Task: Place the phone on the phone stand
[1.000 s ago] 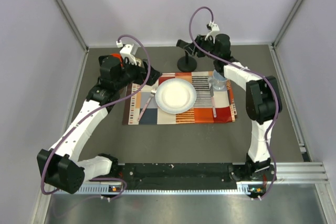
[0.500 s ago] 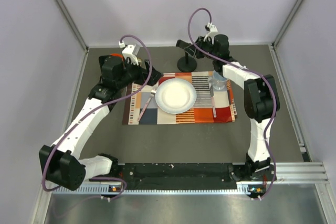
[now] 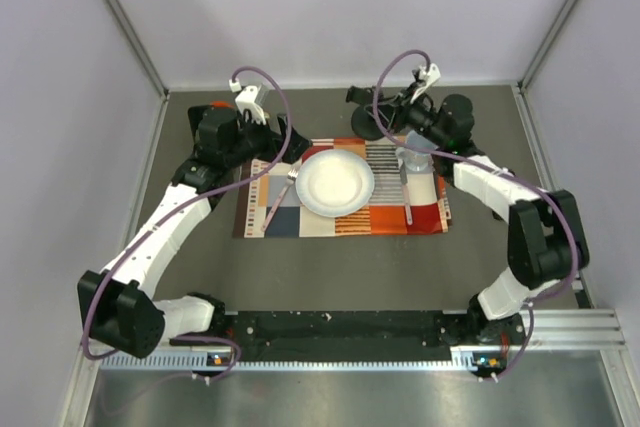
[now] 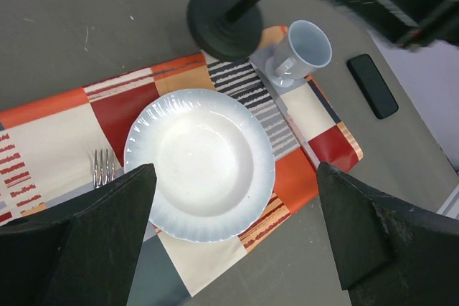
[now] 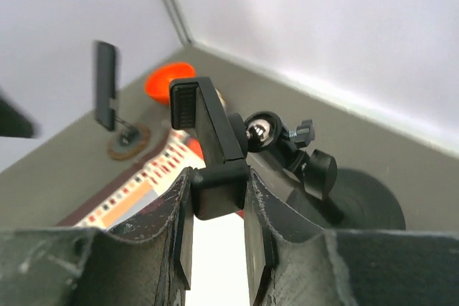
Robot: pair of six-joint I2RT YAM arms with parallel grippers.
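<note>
The phone [image 4: 372, 85] lies flat on the table to the right of the placemat, seen in the left wrist view. The phone stand [image 5: 107, 93], a tilted plate on a brown disc, stands far off at the left of the right wrist view. In the top view both are hidden. My right gripper [image 5: 219, 209] [image 3: 397, 117] is shut on the clamp head [image 5: 208, 137] of the black round-based post [image 3: 365, 125]. My left gripper [image 4: 235, 177] [image 3: 285, 142] is open and empty above the white plate [image 4: 201, 163].
A patterned placemat [image 3: 300, 217] holds the white plate [image 3: 336, 182], a fork [image 4: 104, 166], a knife [image 3: 406, 192] and a pale mug [image 3: 415, 152]. The post's round base [image 4: 224, 8] is held up over the mat's far edge. An orange object [image 5: 166, 80] lies near the stand.
My right arm's elbow has swung out to the right and its gripper has risen, still gripping the clamp head, which shifted slightly right. My left arm has hardly moved.
</note>
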